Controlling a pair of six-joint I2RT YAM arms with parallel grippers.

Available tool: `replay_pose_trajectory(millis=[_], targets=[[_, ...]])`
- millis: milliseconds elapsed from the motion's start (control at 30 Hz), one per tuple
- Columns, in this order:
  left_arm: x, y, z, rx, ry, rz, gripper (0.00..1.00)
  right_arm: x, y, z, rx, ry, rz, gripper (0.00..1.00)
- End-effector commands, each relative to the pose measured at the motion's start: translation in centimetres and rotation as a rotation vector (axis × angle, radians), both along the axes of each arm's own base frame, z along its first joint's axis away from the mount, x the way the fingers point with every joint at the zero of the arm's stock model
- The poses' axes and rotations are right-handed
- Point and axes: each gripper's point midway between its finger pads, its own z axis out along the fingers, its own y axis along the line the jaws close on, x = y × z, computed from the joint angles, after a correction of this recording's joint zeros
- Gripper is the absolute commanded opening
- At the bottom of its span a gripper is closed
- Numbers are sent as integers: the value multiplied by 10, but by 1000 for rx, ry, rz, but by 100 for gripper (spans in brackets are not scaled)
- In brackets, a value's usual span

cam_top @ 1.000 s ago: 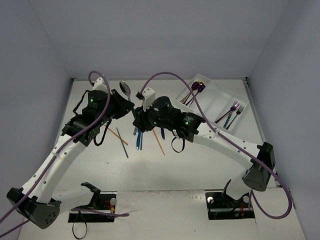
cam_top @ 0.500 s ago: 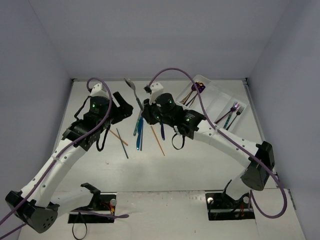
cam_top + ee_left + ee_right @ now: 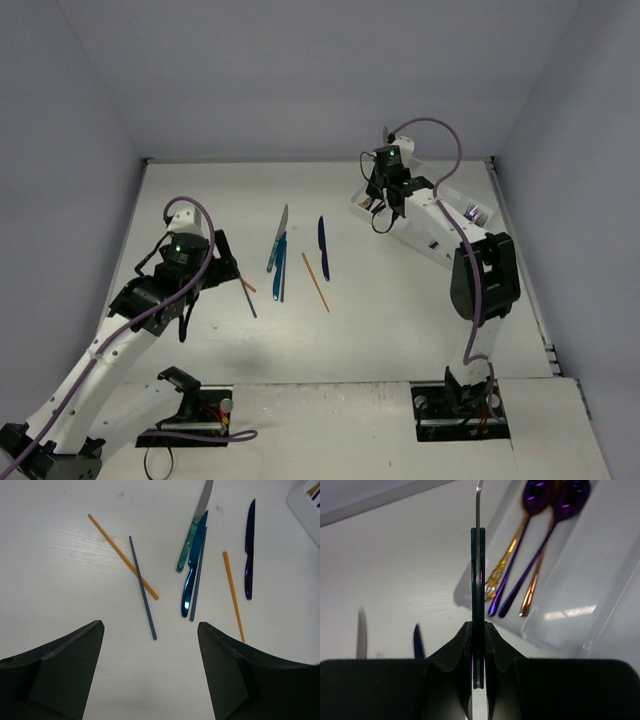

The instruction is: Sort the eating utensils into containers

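The right arm reached far out toward one o'clock, the right gripper (image 3: 478,630) pinched tight on a thin teal-handled utensil (image 3: 478,570) above a corner of the white tray (image 3: 580,610). At nine o'clock the left arm crouched, the left gripper (image 3: 150,630) gaping wide and empty over two crossed chopsticks (image 3: 142,587).

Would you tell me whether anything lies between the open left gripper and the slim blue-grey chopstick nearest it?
Nothing visible does: the blue-grey chopstick lies on the white table, its near end showing between the left gripper's open jaws. It crosses an orange chopstick.
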Motion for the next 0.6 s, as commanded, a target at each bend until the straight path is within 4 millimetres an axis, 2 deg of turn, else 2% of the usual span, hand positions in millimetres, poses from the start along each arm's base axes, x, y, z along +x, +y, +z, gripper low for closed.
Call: replay_pose_trajectory(millis=[0,67,167,200,233,267,433,567], targets=[[-10,-3,-5,-13,32,-43,74,61,-36,11,123,-85,-185,0],[-14,-5,-7,-29,45,-45,74,78,-44,-7,130,-64,-204,0],[-15,-10,-7,-48,56,-66,74,102,-43,-24,145,-56,-201,0],[-15,-11,-7,-50,60,-68,74,107,-44,-15,155,-74,-199,0],[-15,-11,-6,-52,59,-70,74,112,-43,-30,154,-53,-197,0],[-16,-12,-5,-50,64,-76,74,119,-42,-36,157,-50,-189,0],[-17,-13,-5,-47,76,-86,74,132,-31,-57,183,-28,-159,1],[-17,-16,-5,-56,84,-91,74,134,-27,-67,207,-9,-145,13]])
